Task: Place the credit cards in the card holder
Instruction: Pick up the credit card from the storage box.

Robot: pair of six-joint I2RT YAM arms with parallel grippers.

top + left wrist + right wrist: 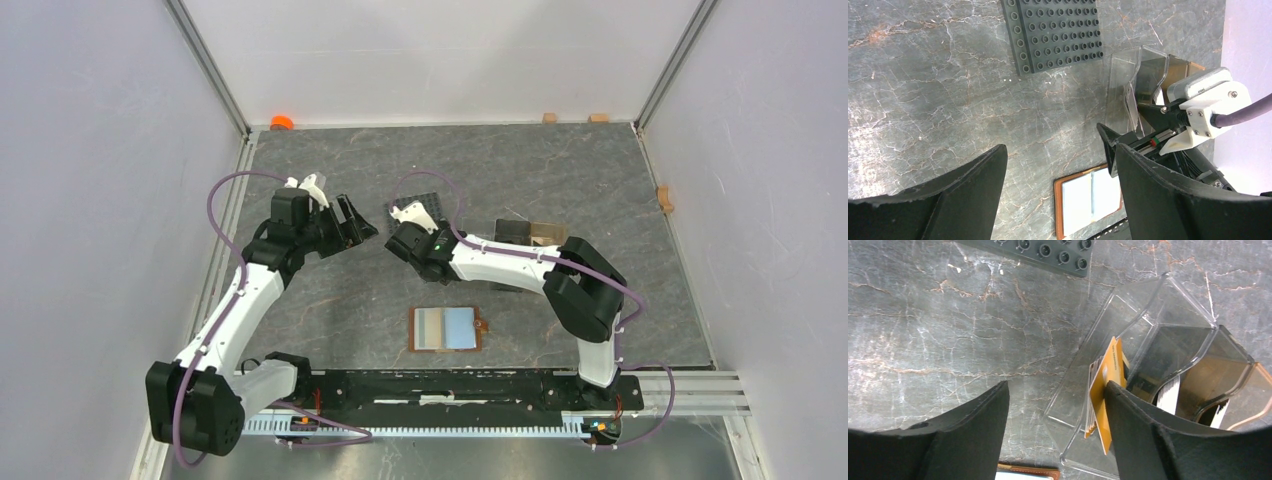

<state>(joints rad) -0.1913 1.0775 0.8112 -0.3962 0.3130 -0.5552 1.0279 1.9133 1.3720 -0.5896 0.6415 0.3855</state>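
Tabletop of grey veined stone (pixel 330 290) carries everything. Left gripper (pixel 1058 152) hovers left of centre, its fingers spread wide with nothing between them. Right gripper (pixel 1055 387), just to its right, also has its fingers released and parted. It hangs over a clear, partly amber-tinted plastic compartment stand (pixel 1148 320) that sits right of centre. Dark grey studded square plate (pixel 1058 35) lies flat just beyond the right gripper. Brown leather card holder (pixel 412 330) lies opened flat near the arm bases, with pale plastic sleeves on both halves. Yellowish-orange card (pixel 1105 390) stands on edge with others at the stand's untinted end, just beside one right fingertip; whether they touch cannot be told.
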